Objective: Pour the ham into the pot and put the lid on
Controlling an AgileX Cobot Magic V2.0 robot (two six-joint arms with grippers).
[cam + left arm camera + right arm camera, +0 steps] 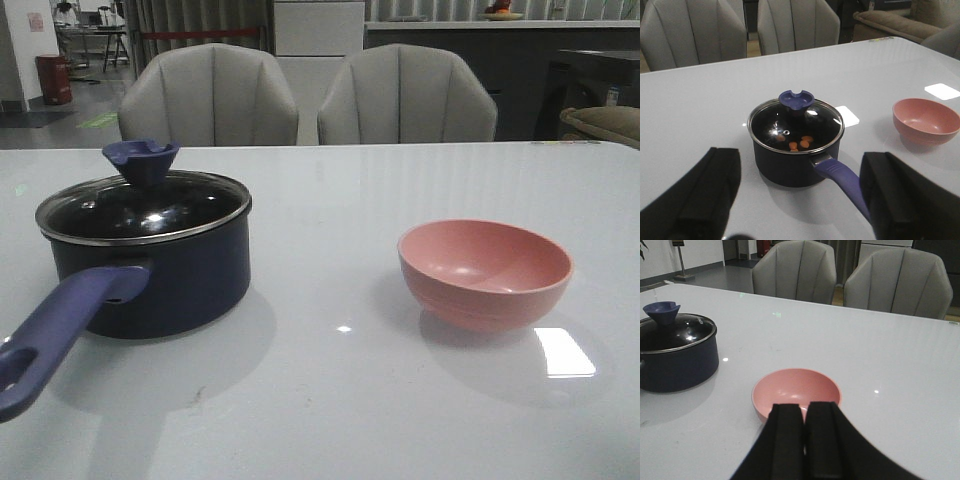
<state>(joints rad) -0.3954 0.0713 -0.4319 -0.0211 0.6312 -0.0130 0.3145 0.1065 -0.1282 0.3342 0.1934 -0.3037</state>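
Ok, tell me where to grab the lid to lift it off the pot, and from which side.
Grip the flared blue knob at the centre of the lid, coming straight down from above. The lid sits flat on the pot, its thin metal rim flush with the pot's edge and hard to pinch, while the knob stands proud and widens upward, so closed fingers should catch under it.

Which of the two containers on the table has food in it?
The pot: orange ham bits show through its lid. The pink bowl is empty.

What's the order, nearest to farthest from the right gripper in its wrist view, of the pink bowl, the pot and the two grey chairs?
1. Pink bowl, just ahead of the right gripper.
2. Pot, off to one side, lidded.
3. Grey chairs, beyond the table's far edge.
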